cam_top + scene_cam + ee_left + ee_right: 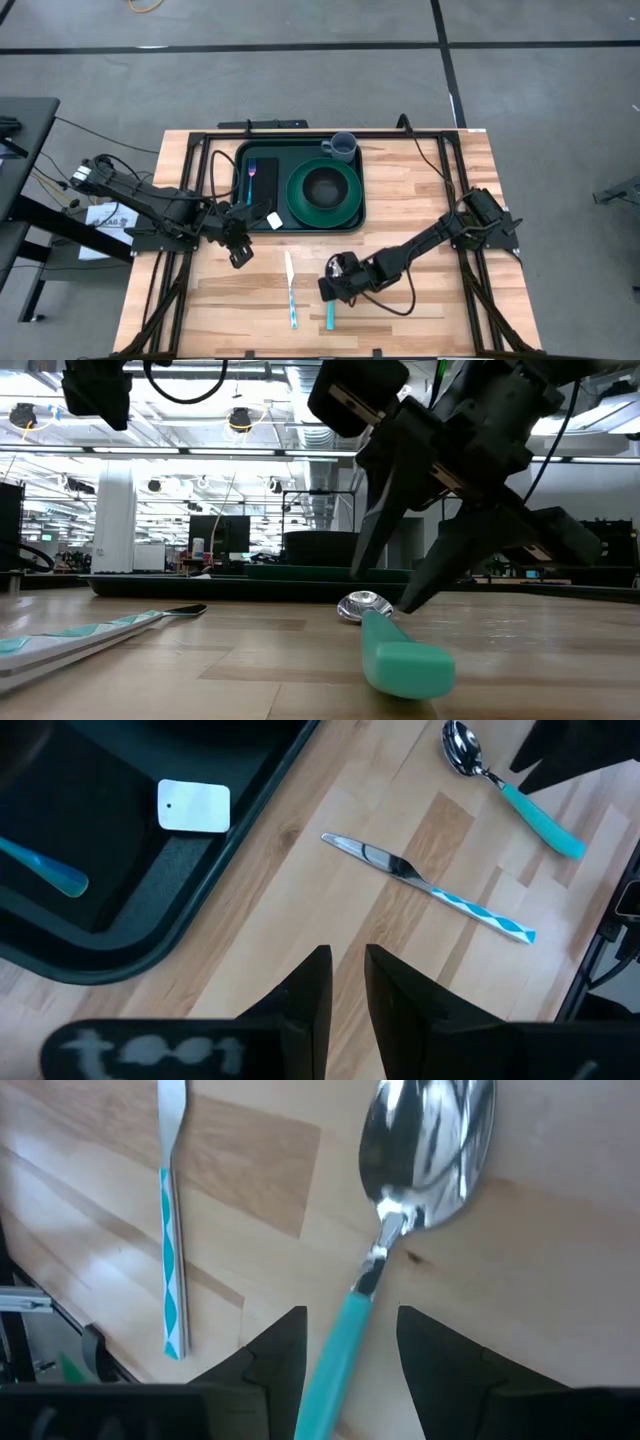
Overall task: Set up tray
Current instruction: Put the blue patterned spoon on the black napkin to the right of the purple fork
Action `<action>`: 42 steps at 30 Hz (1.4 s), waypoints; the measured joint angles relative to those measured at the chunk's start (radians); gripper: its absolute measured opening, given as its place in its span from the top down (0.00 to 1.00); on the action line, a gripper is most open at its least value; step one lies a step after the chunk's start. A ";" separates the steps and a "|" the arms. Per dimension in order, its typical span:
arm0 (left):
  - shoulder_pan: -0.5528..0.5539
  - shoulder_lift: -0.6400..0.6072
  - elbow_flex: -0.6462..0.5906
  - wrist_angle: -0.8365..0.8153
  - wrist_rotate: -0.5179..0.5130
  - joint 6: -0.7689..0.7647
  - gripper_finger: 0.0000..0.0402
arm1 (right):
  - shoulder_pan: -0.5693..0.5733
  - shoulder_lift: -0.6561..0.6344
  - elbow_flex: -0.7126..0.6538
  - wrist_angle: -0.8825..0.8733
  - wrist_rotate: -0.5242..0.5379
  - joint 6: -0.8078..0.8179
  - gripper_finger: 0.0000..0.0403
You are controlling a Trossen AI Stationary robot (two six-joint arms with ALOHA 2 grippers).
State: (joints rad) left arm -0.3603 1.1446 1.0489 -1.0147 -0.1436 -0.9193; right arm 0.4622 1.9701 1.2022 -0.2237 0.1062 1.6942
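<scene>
Wooden table (420, 200), right end effector (350, 1345) spread astride spoon (420, 1150)

Tray (243, 205) — large, dark green, rectangular, with rounded corners and a raised rim — lying flat at the far middle of the surface (440, 310), its long sides running left to right.

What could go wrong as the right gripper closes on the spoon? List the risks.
1. The right gripper straddles the spoon at its thin neck with open fingers; the slim handle could twist or slip out.
2. The knife lies close beside it on the table and could get bumped.
</scene>
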 joint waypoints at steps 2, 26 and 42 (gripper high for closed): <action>0.000 0.000 0.000 0.000 0.000 0.003 0.87 | -0.003 0.000 0.000 -0.001 0.000 -0.018 0.63; 0.000 0.000 0.000 0.000 0.000 0.037 0.87 | -0.122 -0.009 0.514 -0.443 -0.285 -0.588 0.63; 0.000 0.000 0.000 -0.001 -0.024 0.071 0.87 | -0.139 0.043 0.870 -0.563 -0.288 -0.717 0.63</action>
State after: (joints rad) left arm -0.3603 1.1446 1.0489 -1.0156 -0.1679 -0.8478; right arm 0.3234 2.0131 2.0724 -0.7867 -0.1815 0.9769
